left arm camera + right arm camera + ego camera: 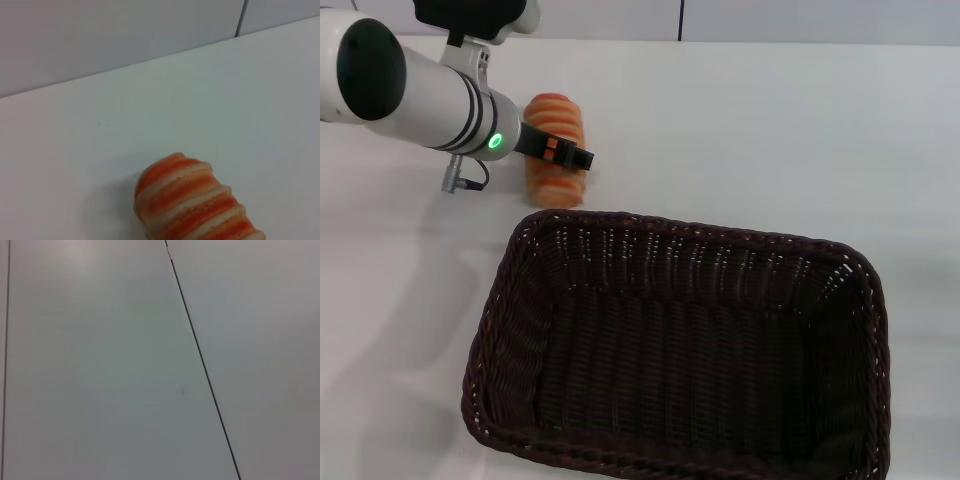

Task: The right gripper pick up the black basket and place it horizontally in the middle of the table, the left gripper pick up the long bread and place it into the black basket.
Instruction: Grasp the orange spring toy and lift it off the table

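Closest in, the black basket (680,350) sits on the table (770,130), long side running across, its dark woven wicker sloping down from a braided rim to a flat ribbed floor, nothing inside. Its near edge runs right to the bottom of the head view; white, smooth tabletop lies open on its left and right. Just beyond its far-left corner lies the long bread (556,150), a ridged loaf banded orange and cream, resting on the table, apart from the rim. The left gripper (560,150) hangs right over it on its white cylindrical arm, green light glowing; whether its fingers are spread or clenched, I can't tell. Farther back, bare table reaches the wall.
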{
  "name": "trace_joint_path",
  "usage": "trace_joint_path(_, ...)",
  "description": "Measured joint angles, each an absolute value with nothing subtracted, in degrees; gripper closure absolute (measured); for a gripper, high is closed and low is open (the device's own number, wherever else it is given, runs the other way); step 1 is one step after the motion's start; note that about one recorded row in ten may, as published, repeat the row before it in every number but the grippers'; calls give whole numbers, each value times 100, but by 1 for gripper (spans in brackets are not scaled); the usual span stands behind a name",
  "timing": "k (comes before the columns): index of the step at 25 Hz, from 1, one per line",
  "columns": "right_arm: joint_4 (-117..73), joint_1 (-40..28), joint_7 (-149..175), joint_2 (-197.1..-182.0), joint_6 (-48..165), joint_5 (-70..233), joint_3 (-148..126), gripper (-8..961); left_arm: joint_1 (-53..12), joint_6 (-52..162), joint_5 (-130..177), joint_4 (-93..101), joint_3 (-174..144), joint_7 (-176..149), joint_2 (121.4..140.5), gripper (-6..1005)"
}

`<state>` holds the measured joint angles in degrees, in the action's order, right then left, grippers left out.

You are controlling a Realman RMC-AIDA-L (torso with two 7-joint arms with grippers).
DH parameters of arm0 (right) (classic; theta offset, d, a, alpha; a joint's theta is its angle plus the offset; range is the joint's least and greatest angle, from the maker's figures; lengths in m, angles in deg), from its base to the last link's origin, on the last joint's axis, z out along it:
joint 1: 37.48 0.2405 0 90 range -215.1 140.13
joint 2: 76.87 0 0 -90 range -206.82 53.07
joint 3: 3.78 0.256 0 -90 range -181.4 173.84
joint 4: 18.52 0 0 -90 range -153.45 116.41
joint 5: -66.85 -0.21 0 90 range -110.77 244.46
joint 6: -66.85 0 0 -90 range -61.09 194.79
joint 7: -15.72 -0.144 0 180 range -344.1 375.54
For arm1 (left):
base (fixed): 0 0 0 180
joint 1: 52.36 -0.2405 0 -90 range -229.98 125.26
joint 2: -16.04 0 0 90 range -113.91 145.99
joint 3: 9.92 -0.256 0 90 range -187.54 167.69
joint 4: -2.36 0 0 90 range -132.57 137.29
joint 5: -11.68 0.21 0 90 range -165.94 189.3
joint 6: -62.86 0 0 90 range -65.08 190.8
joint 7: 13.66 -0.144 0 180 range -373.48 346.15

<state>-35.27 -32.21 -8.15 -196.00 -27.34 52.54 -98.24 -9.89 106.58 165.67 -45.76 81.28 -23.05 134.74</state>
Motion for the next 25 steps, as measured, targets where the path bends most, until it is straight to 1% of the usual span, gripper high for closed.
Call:
trace_joint_path(4,-3531,-3223,-823,-19597,-2761,5262,-9799,954,-968,10613,16568,-4567,7824,-2337,13470,155)
trace_joint_path(7,-3531,-3228,-827,-19596,-2788,5263,-9787,953,-1014,10611,16577,-4659,7753,-2341,13469,201)
trace_joint_path(8,-3531,-3230,-828,-19596,-2803,5263,-9786,953,-1184,10560,16593,-4944,7678,-2338,13473,216)
trace_joint_path(14,-3537,-3233,-831,-19596,-2893,5262,-9802,954,-1317,10522,16588,-5112,7705,-2359,13451,302)
trace_joint_path(17,-3539,-3233,-832,-19596,-2942,5262,-9807,954,-1350,10531,16587,-5187,7711,-2412,13442,316)
trace_joint_path(23,-3527,-3234,-834,-19596,-2985,5262,-9811,953,-1937,10575,16563,-6357,7689,-2667,13433,345)
trace_joint_path(24,-3528,-3247,-835,-19596,-2985,5262,-9815,953,-2161,10777,16513,-6877,7710,-2853,13428,349)
trace_joint_path(25,-3528,-3247,-835,-19596,-2985,5262,-9815,953,-2161,10777,16513,-6877,7710,-2853,13428,354)
